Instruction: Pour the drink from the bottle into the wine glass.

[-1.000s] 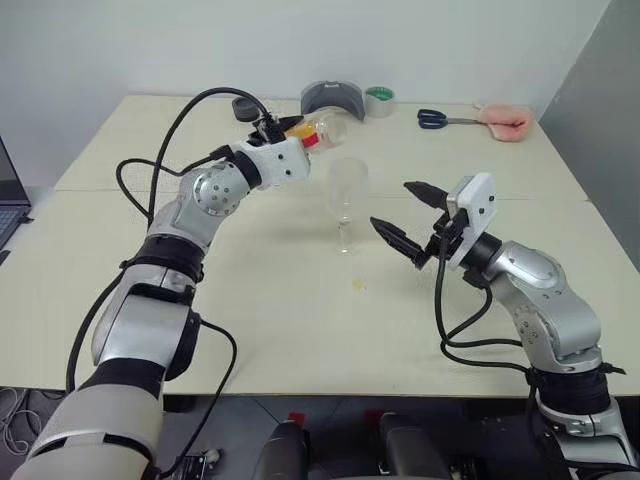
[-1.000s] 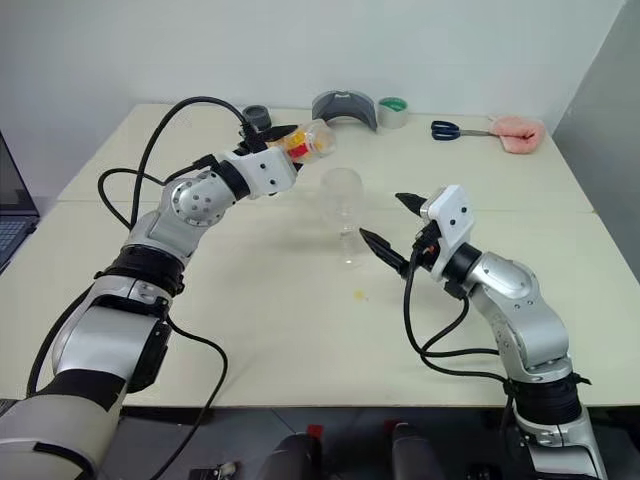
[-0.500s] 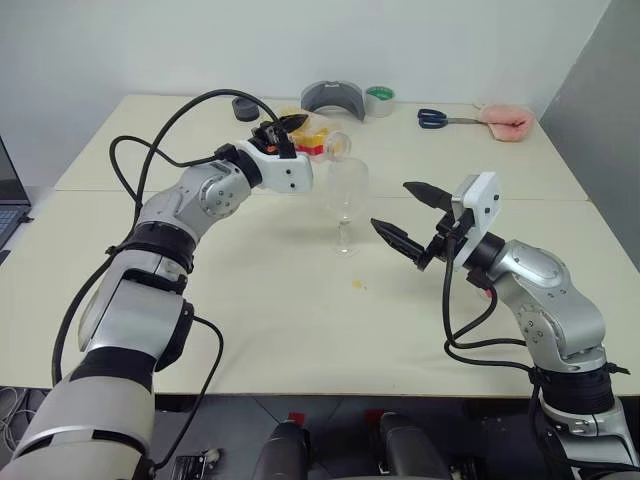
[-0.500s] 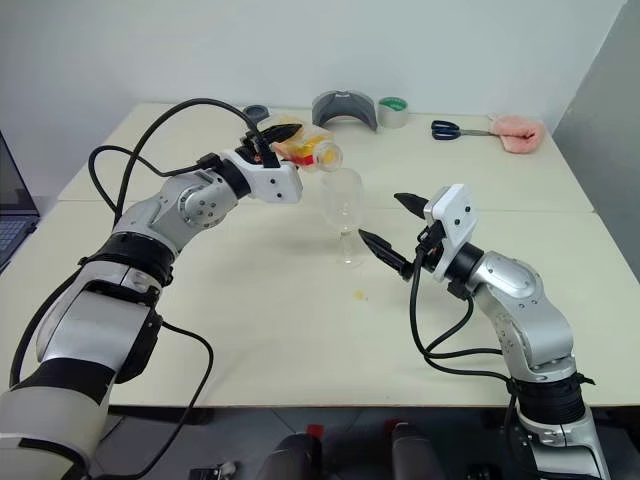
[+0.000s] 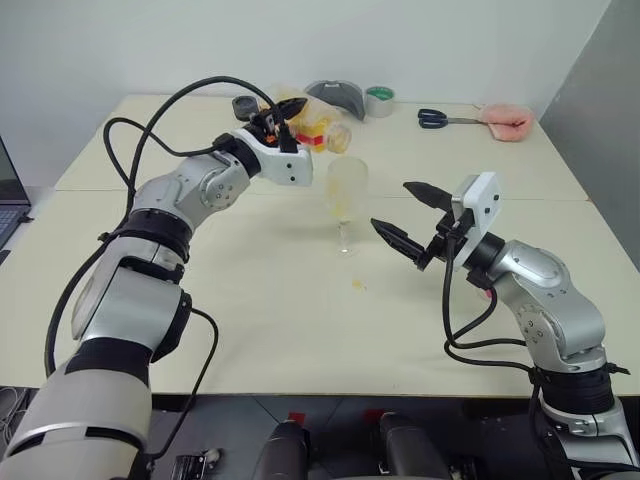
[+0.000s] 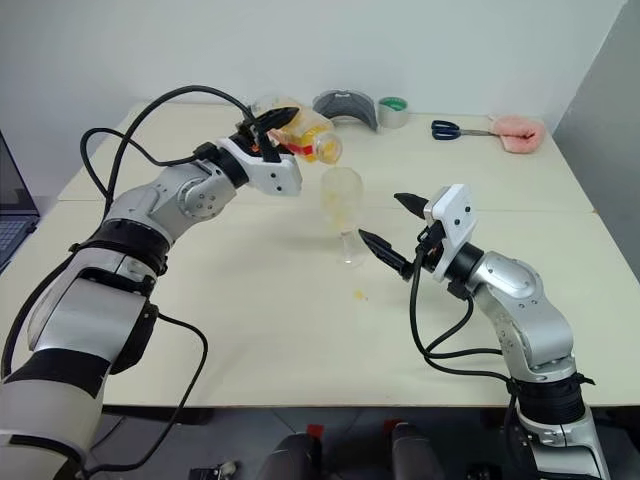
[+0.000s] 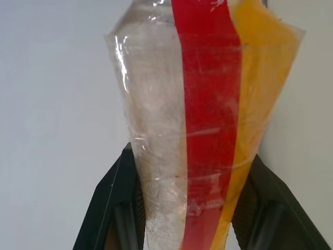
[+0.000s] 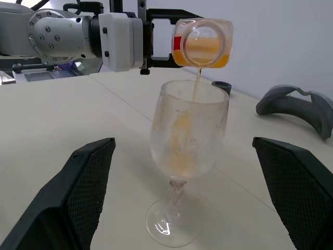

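Note:
My left gripper (image 5: 285, 120) is shut on the bottle (image 5: 318, 131), a clear squarish one with a red label strip (image 7: 208, 104). It holds the bottle tipped over, mouth down above the wine glass (image 5: 346, 195). The orange drink (image 7: 257, 78) lies along the bottle's lower side, and a thin stream (image 8: 196, 86) falls into the glass bowl. The wine glass (image 8: 186, 133) stands upright on the table (image 5: 250, 320) with some drink in it. Right of the glass, my right gripper (image 5: 390, 205) hovers open, its fingers (image 8: 86, 182) apart and pointing toward the glass without touching it.
Along the table's far edge lie a grey curved piece (image 5: 333, 97), a green tape roll (image 5: 379, 100), scissors (image 5: 440, 119), a pink object (image 5: 505, 122) and a black round thing (image 5: 243, 105). A small yellow spot (image 5: 358, 285) marks the table near the glass. A laptop (image 5: 8, 200) sits at the left edge.
My left gripper has rolled and risen slightly, tipping the bottle further so its mouth is over the glass. Drink now runs into the glass. The right arm has kept still.

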